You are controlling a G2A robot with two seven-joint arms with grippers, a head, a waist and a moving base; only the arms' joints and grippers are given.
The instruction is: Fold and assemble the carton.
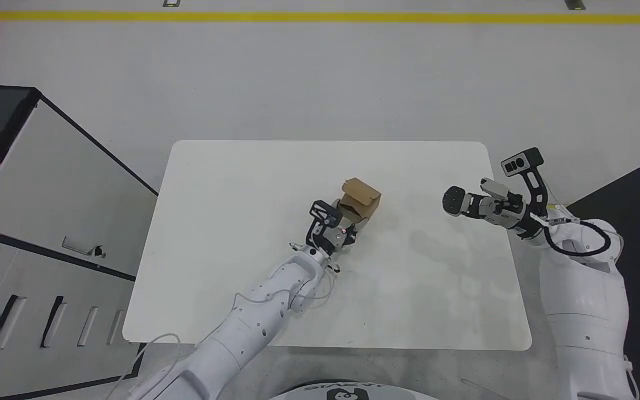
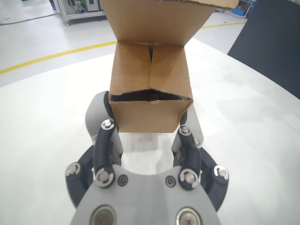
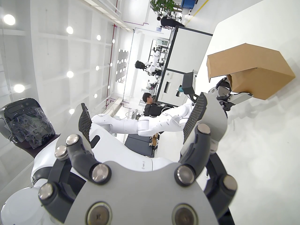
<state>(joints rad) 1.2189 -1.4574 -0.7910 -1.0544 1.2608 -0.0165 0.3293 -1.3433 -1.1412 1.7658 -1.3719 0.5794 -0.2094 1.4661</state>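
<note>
Dark grey cabinet [image 1: 60, 190] is noted at far left, just beside the white surface [image 1: 240, 200]; a yellow floor line [image 1: 320, 17] is seen beyond the far edge. Near the middle of the surface the left pincer [image 2: 148, 112] is closed on the lower near end of the carton [image 2: 150, 76], one finger pressed to each side wall. The carton's faces are seen as plain brown cardboard. Two inner flaps are folded down and meet at a seam; the large outer flap is raised and tilted. The near end gapes slightly. At right, well apart from the carton, the right pincer [image 3: 143, 108] is spread wide and holds nothing.
</note>
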